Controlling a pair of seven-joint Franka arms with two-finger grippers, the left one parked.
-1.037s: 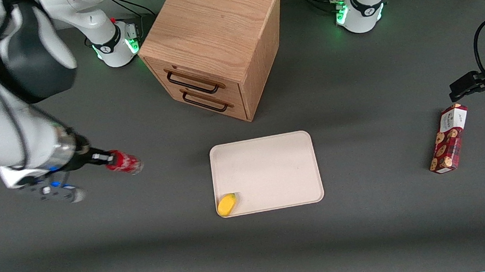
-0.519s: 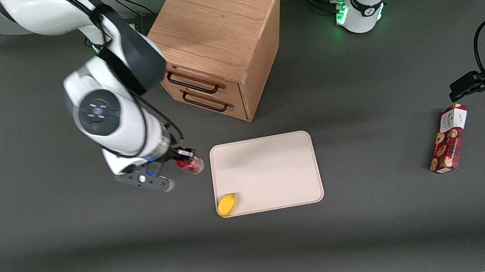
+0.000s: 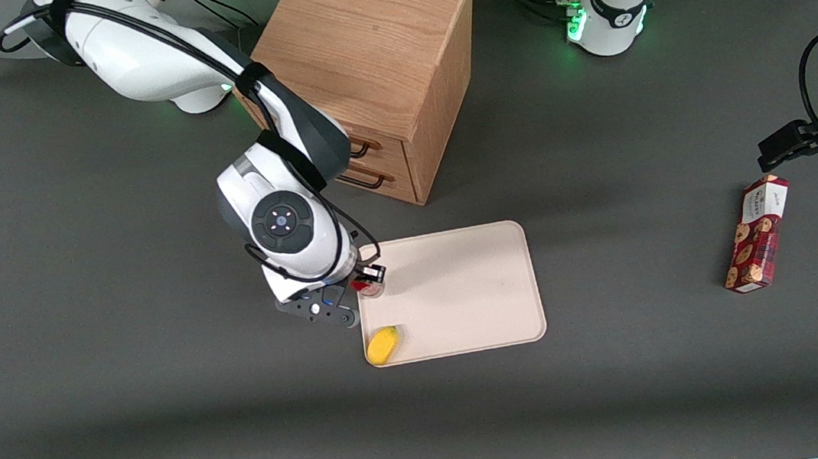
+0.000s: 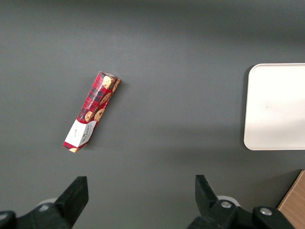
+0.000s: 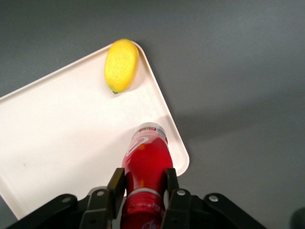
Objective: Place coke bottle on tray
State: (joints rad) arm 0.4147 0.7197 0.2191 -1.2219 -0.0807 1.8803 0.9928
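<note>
In the front view the working arm's wrist covers most of the coke bottle (image 3: 368,286); only a bit of red shows at the tray (image 3: 462,293) edge, and the claw (image 3: 367,279) is largely hidden under that wrist, too small there to tell how its fingers stand. The arm also hides part of the drawer handles on the wooden cabinet (image 3: 368,72). In the right wrist view the bottle's cap end is cut off by the picture's edge, as is one corner of the tray (image 5: 71,133). Whether the bottle's base touches the tray cannot be told. In the left wrist view the tray (image 4: 276,105) and the cabinet corner (image 4: 293,202) are cut off.
</note>
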